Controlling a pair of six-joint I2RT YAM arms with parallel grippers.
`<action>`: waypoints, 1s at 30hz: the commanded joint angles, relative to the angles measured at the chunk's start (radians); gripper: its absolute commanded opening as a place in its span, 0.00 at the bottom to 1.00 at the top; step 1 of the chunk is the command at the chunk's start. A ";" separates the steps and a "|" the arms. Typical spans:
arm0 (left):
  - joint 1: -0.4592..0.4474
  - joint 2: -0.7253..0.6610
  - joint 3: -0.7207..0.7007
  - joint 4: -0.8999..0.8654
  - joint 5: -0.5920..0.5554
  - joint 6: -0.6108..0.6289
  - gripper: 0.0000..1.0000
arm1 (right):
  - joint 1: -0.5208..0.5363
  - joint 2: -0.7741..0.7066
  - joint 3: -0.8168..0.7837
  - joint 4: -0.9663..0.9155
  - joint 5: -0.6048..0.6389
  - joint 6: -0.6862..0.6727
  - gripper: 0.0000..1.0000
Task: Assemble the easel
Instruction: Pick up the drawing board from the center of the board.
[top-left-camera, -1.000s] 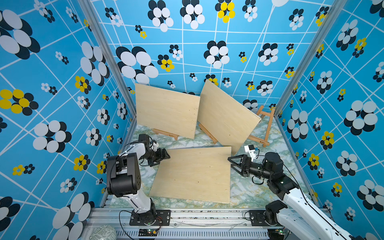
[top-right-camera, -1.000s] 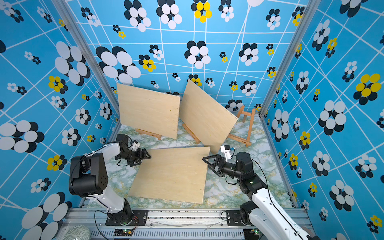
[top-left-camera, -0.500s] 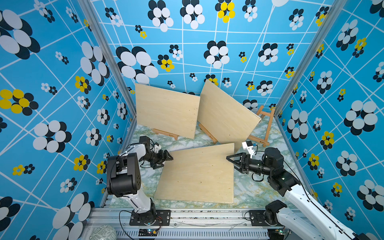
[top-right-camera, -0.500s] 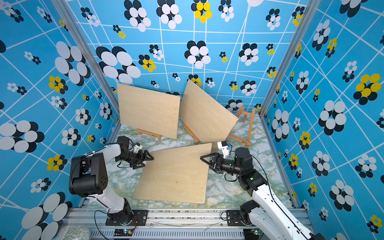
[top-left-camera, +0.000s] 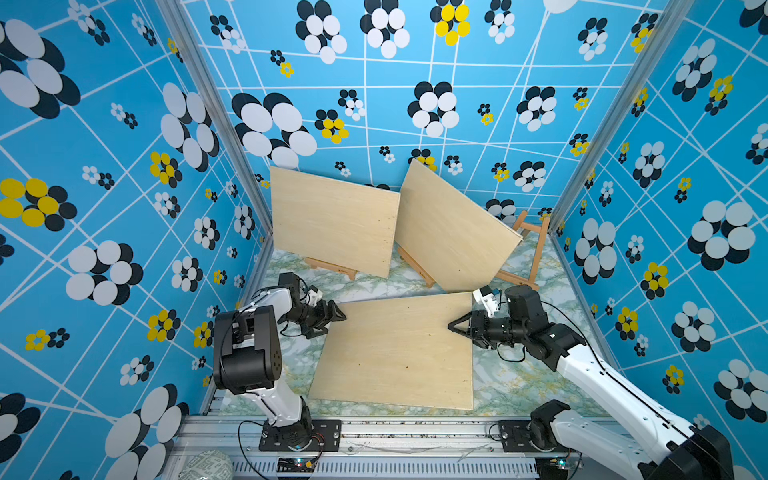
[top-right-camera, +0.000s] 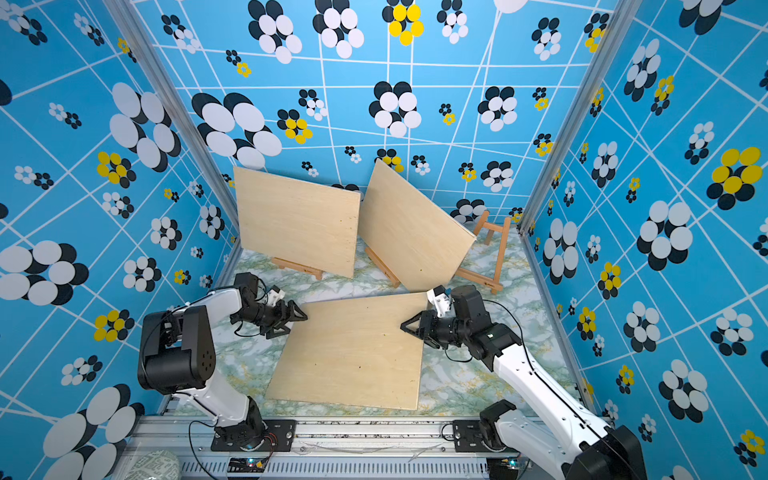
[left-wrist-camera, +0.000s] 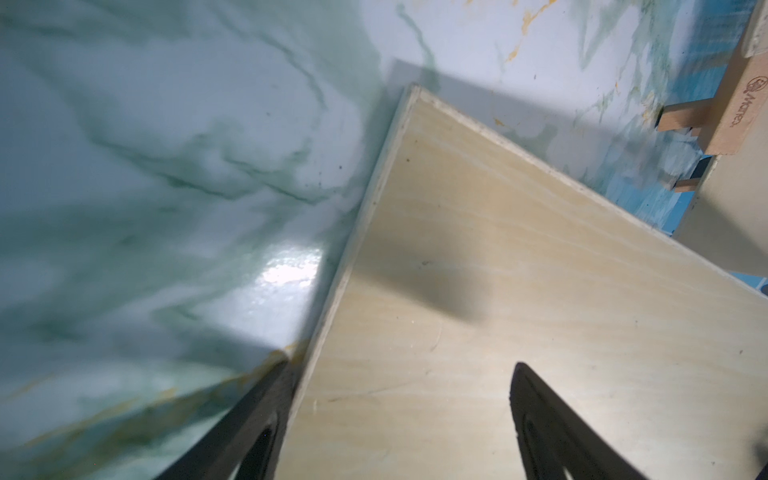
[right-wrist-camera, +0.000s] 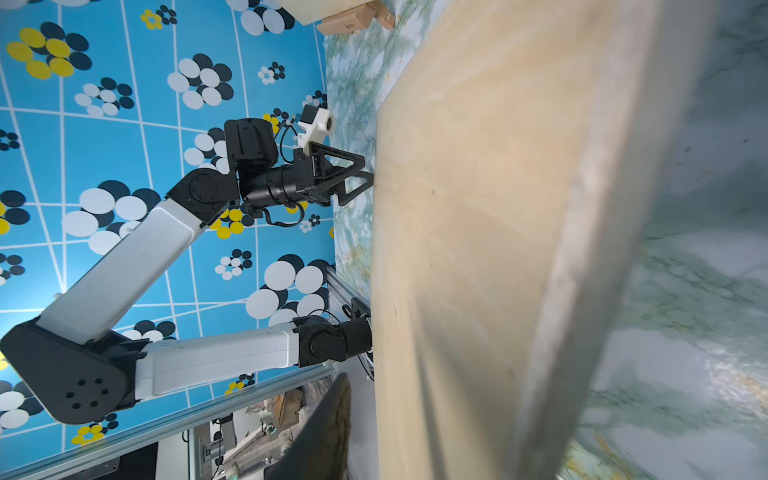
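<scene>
Hemmed in on three sides by blue flowered walls (top-left-camera: 104, 208), with a green-veined marble table (top-left-camera: 523, 386) for a floor.

Shows, in both top views, a loose board (top-left-camera: 395, 353) (top-right-camera: 353, 353) across the table's middle. Has its near edge close along the front rail (top-left-camera: 395, 428), its left edge slanting, and its far-right corner almost under the low corner of a tilted board (top-left-camera: 449, 232) at the back.

Leaves bare marble only in a wedge at left, a wider strip at right toward the wall, and a narrow band before the back row.

Sets an upright board (top-left-camera: 332, 228) on an easel ledge (top-left-camera: 330, 266) at rear left, with the tilted board leaning beside it and inner edges nearly meeting as seen from above.

Puts the one empty easel (top-left-camera: 532, 249) in the far-right corner, just beside the wall and partly behind the tilted board.

Catches the left gripper (top-left-camera: 336, 322) at the loose board's far-left corner, jaws spread wide and holding nothing. Straddles the edge in the left wrist view (left-wrist-camera: 403, 363), with one finger (left-wrist-camera: 266, 415) off over marble and the other above the wood.

Finds the right gripper (top-left-camera: 455, 327) on the loose board's right edge, upper finger overlapping the wood. Cannot tell whether clamped on that edge or merely astride it.
</scene>
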 joint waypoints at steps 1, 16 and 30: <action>-0.012 0.019 -0.021 -0.032 0.108 -0.022 0.84 | 0.038 0.018 0.079 0.018 -0.013 -0.078 0.40; -0.052 -0.007 -0.021 -0.022 0.131 -0.040 0.83 | 0.045 0.047 0.288 -0.205 0.040 -0.149 0.11; -0.042 -0.118 -0.035 0.024 0.157 -0.086 0.87 | 0.046 0.152 0.509 -0.471 0.122 -0.368 0.00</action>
